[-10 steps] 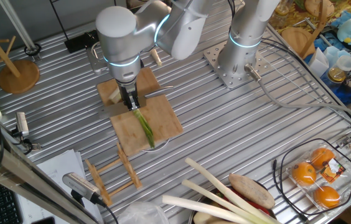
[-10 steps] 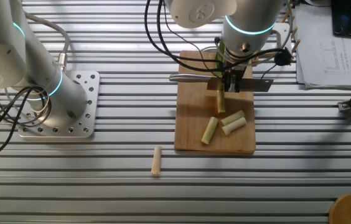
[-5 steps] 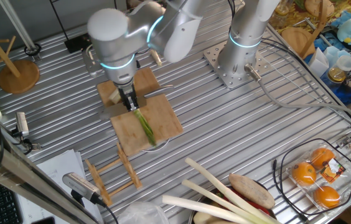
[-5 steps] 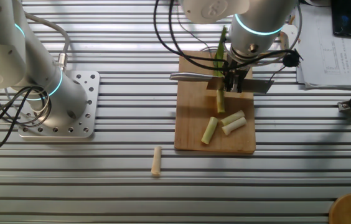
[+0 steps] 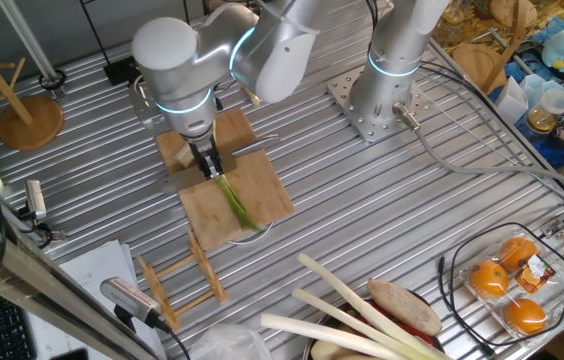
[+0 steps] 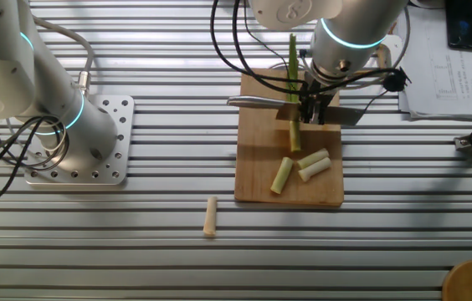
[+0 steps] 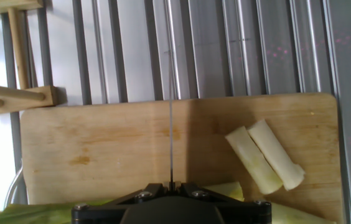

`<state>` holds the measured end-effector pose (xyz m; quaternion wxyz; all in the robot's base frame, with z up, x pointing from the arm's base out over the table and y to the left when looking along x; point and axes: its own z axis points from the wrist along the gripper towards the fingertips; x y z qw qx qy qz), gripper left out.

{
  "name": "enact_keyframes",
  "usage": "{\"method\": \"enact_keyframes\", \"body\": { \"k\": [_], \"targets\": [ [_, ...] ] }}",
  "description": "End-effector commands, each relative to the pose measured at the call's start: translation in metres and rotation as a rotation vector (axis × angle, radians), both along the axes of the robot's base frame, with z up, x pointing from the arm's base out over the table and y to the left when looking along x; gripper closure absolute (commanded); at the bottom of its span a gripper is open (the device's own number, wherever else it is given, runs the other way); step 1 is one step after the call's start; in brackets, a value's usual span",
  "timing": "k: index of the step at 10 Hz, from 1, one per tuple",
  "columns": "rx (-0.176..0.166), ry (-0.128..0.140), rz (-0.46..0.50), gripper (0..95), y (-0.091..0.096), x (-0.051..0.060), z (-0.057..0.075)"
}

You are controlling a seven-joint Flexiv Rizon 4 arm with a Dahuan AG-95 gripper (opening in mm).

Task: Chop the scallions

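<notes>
Chopping partway: my gripper (image 6: 310,107) is clamped on the knife (image 6: 257,104), blade across the scallions (image 6: 293,79) on the cutting board (image 6: 257,180). Three cut pieces (image 6: 313,164) lie ahead; I reckon the long green length remains.

Green scallions (image 6: 293,79) (cut pieces (image 7: 262,155) pale).

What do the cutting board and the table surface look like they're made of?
The cutting board looks like unfinished light wood or bamboo: tan, matte, with faint grain and stains in the hand view. The table looks like bare metal, probably aluminium: silver, ribbed in parallel slats, with a dull sheen.
</notes>
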<state>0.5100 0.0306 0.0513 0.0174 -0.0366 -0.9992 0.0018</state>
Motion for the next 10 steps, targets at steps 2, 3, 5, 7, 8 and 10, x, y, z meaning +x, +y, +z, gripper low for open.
{"method": "enact_keyframes", "body": {
  "k": [2, 3, 5, 7, 8, 10],
  "targets": [
    [-0.002, -0.025, 0.013, 95.0, -0.001, -0.005, 0.004],
    [-0.005, -0.026, 0.015, 95.0, -0.001, -0.005, 0.007],
    [-0.003, -0.039, 0.019, 95.0, -0.002, -0.007, 0.005],
    [-0.001, -0.033, 0.017, 95.0, -0.003, -0.008, 0.005],
    [0.002, -0.021, 0.013, 95.0, -0.002, -0.008, 0.01],
    [0.0, -0.026, 0.018, 95.0, -0.003, -0.011, 0.018]
  ]
}}
